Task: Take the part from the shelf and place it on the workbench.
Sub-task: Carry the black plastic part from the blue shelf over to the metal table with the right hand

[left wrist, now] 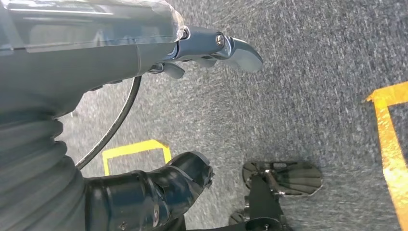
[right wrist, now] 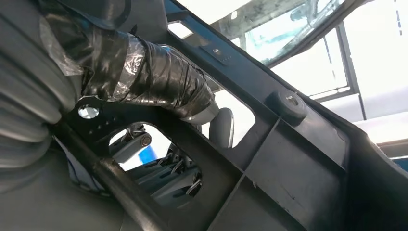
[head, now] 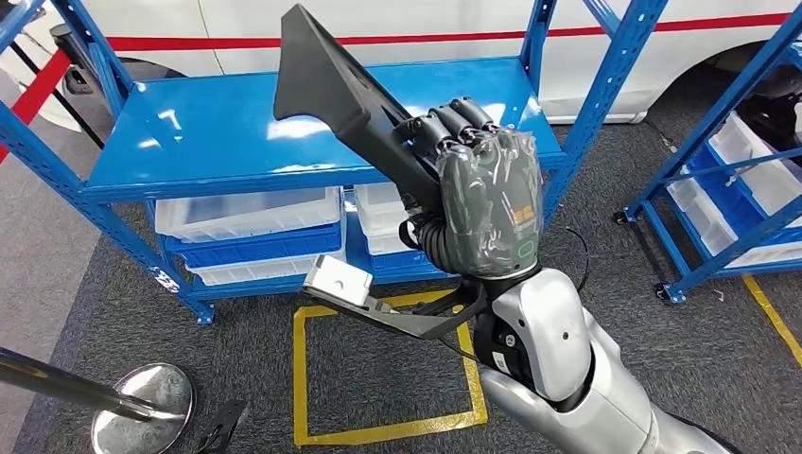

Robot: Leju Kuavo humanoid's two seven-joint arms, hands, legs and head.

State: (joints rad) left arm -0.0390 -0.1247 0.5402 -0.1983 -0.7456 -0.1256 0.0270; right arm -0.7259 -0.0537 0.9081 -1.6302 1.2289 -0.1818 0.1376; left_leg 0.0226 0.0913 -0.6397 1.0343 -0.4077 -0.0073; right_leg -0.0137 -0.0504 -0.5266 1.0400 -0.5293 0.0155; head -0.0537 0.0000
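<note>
I see the right robot hand (head: 487,194) wrapped tight around the black part (head: 345,104), holding it tilted in the air in front of the blue shelf (head: 284,132), above the yellow floor square (head: 388,378). My left robot hand (left wrist: 144,48) hangs over grey carpet, fingers curled in loosely around nothing, near another yellow marking (left wrist: 137,150).
</note>
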